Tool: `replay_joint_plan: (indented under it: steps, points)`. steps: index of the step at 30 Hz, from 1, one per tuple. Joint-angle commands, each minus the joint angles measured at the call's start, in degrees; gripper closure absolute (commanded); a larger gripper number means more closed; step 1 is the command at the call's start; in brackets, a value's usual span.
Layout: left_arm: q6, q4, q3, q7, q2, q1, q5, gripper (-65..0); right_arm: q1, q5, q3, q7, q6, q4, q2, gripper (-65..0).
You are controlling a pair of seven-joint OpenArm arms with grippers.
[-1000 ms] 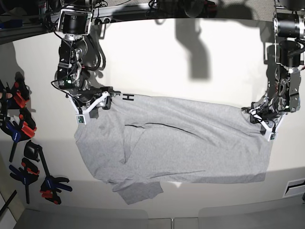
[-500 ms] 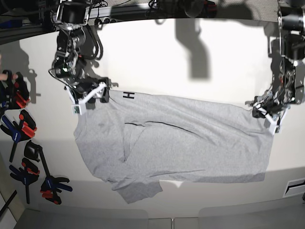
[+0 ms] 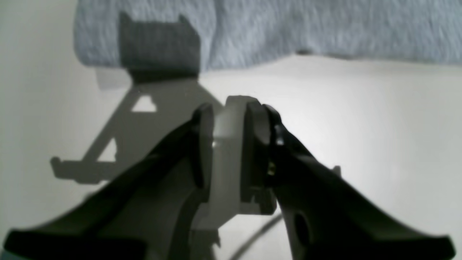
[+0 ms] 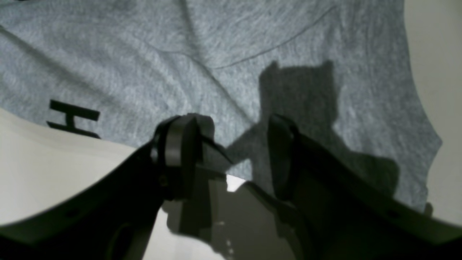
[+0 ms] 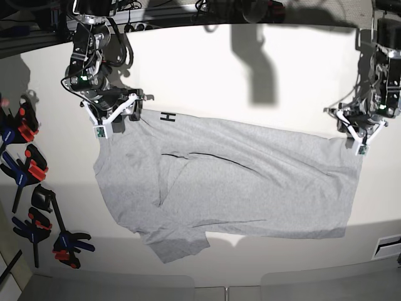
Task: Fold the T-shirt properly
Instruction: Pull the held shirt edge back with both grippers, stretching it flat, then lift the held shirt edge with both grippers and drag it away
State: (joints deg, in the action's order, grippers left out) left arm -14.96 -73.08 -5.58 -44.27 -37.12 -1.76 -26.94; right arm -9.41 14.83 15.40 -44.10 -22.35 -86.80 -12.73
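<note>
The light grey T-shirt [image 5: 238, 188] lies spread flat across the white table [image 5: 250, 81], with a black letter H [image 5: 168, 117] at its far left edge and one sleeve [image 5: 178, 244] sticking out toward the front. My right gripper [image 5: 119, 116] hovers at the shirt's far left corner. In the right wrist view this gripper [image 4: 231, 144] is open above the T-shirt [image 4: 231, 54], with nothing between the fingers. My left gripper [image 5: 356, 133] is just past the far right corner. In the left wrist view that gripper [image 3: 231, 115] stands narrowly open over bare table, clear of the T-shirt's edge [image 3: 288, 32].
Several black, blue and orange spring clamps [image 5: 28, 172] lie along the table's left side. The table's front edge [image 5: 207, 279] runs close below the shirt. Dark frames and cables [image 5: 207, 9] line the far edge.
Both grippers have moved toward the far side of the table. The shirt's far edge has shifted that way a little, and the left gripper now sits off the cloth.
</note>
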Motion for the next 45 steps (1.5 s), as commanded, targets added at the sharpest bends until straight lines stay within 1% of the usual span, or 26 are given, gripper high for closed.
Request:
replay_joint_plan:
  steps: [1, 2, 3, 5, 6, 8, 10, 12, 13, 14, 17, 19, 22, 24, 25, 27, 28, 30, 32, 34, 37, 38, 40, 41, 43, 45]
  points:
    - [-0.42, -1.33, -0.02, -1.46, -0.33, 1.40, 2.54, -14.9, -0.22, -1.14, 0.02, -0.90, -0.28, -0.22, -0.68, -29.9]
    - [-0.22, -2.99, 0.02, 1.33, -0.37, 1.81, 5.07, -14.9, -0.07, -1.11, 0.02, 0.48, -0.85, -0.33, -1.01, -29.9]
    - [0.85, -4.66, 0.02, 3.89, -0.39, 1.86, 8.50, -14.9, 0.20, -1.14, -0.02, 1.40, -1.25, -0.68, -1.49, -29.9]
    - [1.73, -7.72, 0.02, 8.20, -0.46, 1.70, 17.11, -14.9, 0.87, -1.20, -0.02, 1.62, -2.71, -2.14, -2.86, -29.9]
    - [1.49, -9.14, 0.00, 10.97, -0.76, 1.77, 21.75, -14.9, 1.01, -1.60, -0.02, 1.64, -3.63, -3.23, -3.74, -29.9]
    - [-0.46, -11.17, -0.09, 15.19, -1.46, 1.79, 31.56, -14.9, 1.14, -3.43, -0.02, 2.12, -4.50, -6.23, -5.81, -29.9]
    - [-2.01, -12.15, -0.15, 20.63, -2.80, 1.77, 37.90, -14.9, 1.09, -5.84, -0.02, 2.62, -4.46, -9.81, -8.17, -29.9]
    - [-2.51, -12.13, -0.15, 26.86, -4.81, 1.77, 38.75, -14.9, 1.14, -7.23, -0.02, 2.99, -4.44, -13.77, -10.47, -29.9]
    - [-3.54, -12.04, -0.15, 28.81, -5.70, 1.79, 38.95, -15.2, 1.14, -7.21, -0.02, 2.91, -4.44, -15.87, -11.50, -29.9]
    - [-5.14, -11.87, -0.15, 29.55, -6.51, 1.77, 38.95, -15.7, 1.11, -7.17, -0.02, 2.75, -4.42, -17.99, -12.44, -29.9]
    - [-11.72, -11.26, -0.28, 29.35, -8.70, 1.75, 38.80, -18.9, 1.14, -7.15, -0.02, 1.51, -4.35, -23.78, -14.01, -29.9]
    - [-12.98, -10.82, -1.44, 29.33, -10.29, 1.73, 37.86, -22.6, 1.11, -6.69, -0.04, 0.04, -4.28, -26.64, -14.10, -29.9]
    - [-12.94, -10.82, -5.86, 29.66, -12.83, 1.68, 37.92, -25.9, 0.79, -4.81, -0.04, -3.54, -4.28, -29.16, -13.94, -29.9]
    - [-12.83, -10.56, -9.40, 31.95, -13.44, 1.38, 41.07, -25.9, 0.79, -4.74, -0.04, -5.07, -4.31, -29.79, -13.42, -29.9]
    - [-12.11, -10.01, -11.23, 33.66, -13.25, 0.76, 43.34, -25.9, 0.76, -4.68, -0.04, -5.29, -4.31, -29.83, -13.27, -29.9]
    - [-8.11, -7.96, -15.06, 37.22, -12.50, -1.03, 47.78, -25.9, 0.68, -4.52, -0.04, -5.27, -4.28, -29.88, -12.68, -29.9]
    - [-6.49, -6.60, -16.79, 37.24, -11.72, -2.32, 50.10, -25.9, 0.63, -4.52, -0.04, -5.31, -4.31, -29.88, -12.28, -29.9]
    - [-4.50, -3.52, -19.50, 33.97, -9.75, -5.22, 52.04, -25.9, 0.26, -4.57, -0.02, -5.53, -4.31, -29.88, -11.76, -29.9]
    - [-4.33, -0.48, -21.18, 30.10, -7.98, -7.96, 52.00, -25.9, -0.48, -4.55, -0.04, -5.66, -4.35, -29.92, -11.69, -29.9]
    - [-4.39, 2.23, -22.16, 29.31, -7.26, -9.92, 52.00, -25.8, -1.33, -4.55, -0.02, -6.16, -4.33, -30.12, -11.69, -29.9]
    - [-4.48, 4.68, -23.21, 29.29, -7.63, -11.10, 52.02, -25.8, -3.61, -4.33, -0.04, -6.19, -4.50, -30.82, -11.72, -29.9]
    - [-4.48, 5.11, -23.32, 29.27, -7.67, -11.10, 52.02, -25.8, -4.57, -4.07, -0.04, -6.16, -5.46, -31.21, -11.72, -29.9]
    - [-4.52, 5.99, -23.41, 29.38, -7.50, -10.71, 52.02, -24.8, -6.67, -3.48, -0.04, -4.44, -9.79, -31.58, -11.76, -29.9]
    - [-4.61, 6.05, -23.41, 29.31, -7.30, -10.40, 52.00, -23.7, -7.82, -4.04, -0.04, -2.12, -11.47, -31.47, -11.89, -29.9]
    - [-5.66, 6.03, -23.41, 29.31, -6.58, -9.81, 52.04, -18.7, -9.16, -6.34, -0.15, 2.08, -12.24, -30.84, -11.89, -29.9]
    - [-6.10, 6.03, -23.41, 29.29, -5.46, -9.70, 52.02, -8.8, -9.18, -8.79, -0.55, 3.21, -12.20, -29.59, -12.15, -29.9]
